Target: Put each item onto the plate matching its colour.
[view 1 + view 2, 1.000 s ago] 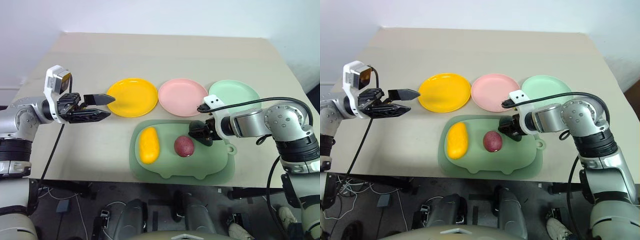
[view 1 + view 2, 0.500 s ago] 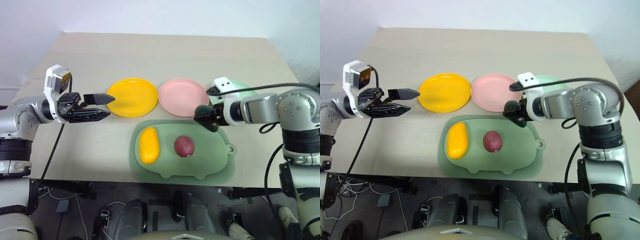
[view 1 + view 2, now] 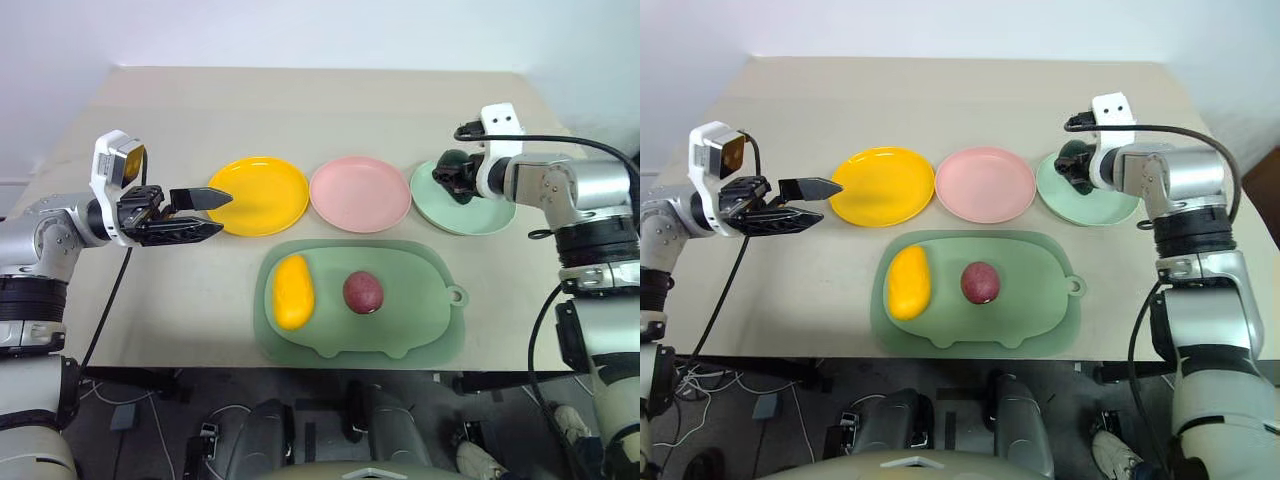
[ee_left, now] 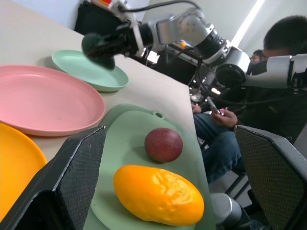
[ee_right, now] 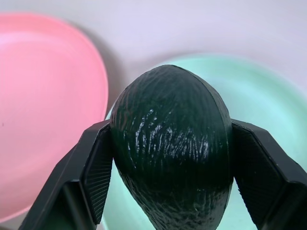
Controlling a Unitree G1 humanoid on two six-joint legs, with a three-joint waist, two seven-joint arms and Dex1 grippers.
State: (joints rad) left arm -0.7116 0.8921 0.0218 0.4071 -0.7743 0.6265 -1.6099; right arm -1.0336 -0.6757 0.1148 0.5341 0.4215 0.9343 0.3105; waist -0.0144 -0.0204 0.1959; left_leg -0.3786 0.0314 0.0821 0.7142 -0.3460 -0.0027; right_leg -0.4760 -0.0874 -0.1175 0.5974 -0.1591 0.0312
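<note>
My right gripper (image 3: 452, 178) is shut on the dark green avocado (image 5: 171, 143) and holds it above the left part of the light green plate (image 3: 490, 210). The pink plate (image 3: 360, 194) and the yellow plate (image 3: 262, 195) lie in a row to its left. A yellow mango-like fruit (image 3: 293, 291) and a round dark red fruit (image 3: 363, 292) rest on the pig-shaped green board (image 3: 420, 320). At the left, my left gripper (image 3: 212, 212) hovers open and level beside the yellow plate's left edge, holding nothing.
The beige table (image 3: 330, 110) stretches bare behind the plates. A black cable (image 3: 110, 300) hangs from my left arm over the table's front left. A seated person (image 4: 268, 86) shows past the table's right end in the left wrist view.
My right gripper lifted the avocado off the board's right end and carried it back and to the right, over the light green plate. The left gripper stayed still.
</note>
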